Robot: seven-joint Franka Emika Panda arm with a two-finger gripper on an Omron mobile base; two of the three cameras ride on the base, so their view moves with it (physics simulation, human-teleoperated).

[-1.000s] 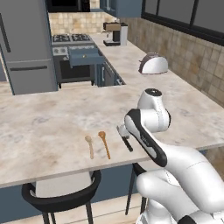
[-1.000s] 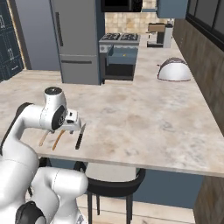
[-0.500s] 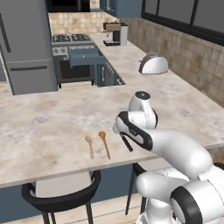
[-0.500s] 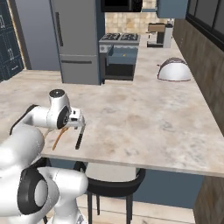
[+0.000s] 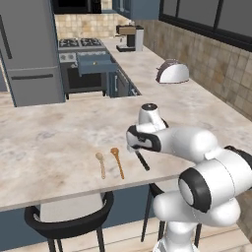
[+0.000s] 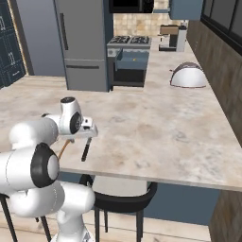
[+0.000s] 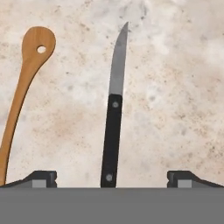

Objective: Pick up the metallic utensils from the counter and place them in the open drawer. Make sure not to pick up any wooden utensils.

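A metallic utensil, a knife (image 7: 114, 118) with a black handle and grey blade, lies flat on the beige counter (image 5: 49, 142). My gripper (image 7: 112, 178) hangs open just above it, one fingertip on each side of the handle end, touching nothing. In the base views the gripper (image 5: 139, 146) (image 6: 88, 135) stands over the knife (image 5: 143, 162) (image 6: 85, 151) near the counter's front edge. An orange-brown wooden spoon (image 7: 24, 83) (image 5: 117, 162) lies beside the knife, and a pale tan wooden spoon (image 5: 101, 164) lies left of that. The open drawer (image 5: 96, 63) (image 6: 132, 59) is far across the kitchen, by the stove.
A silver toaster (image 5: 172, 73) (image 6: 188, 75) stands on the counter's far right. A coffee machine (image 5: 130, 37) sits at the back wall. A black stool (image 5: 69, 224) (image 6: 123, 194) is tucked under the counter's front edge. A grey fridge (image 5: 29, 49) stands left of the stove.
The arm has folded and brought the hand down closer over the knife. The jaws stayed open, and the utensils have not moved.
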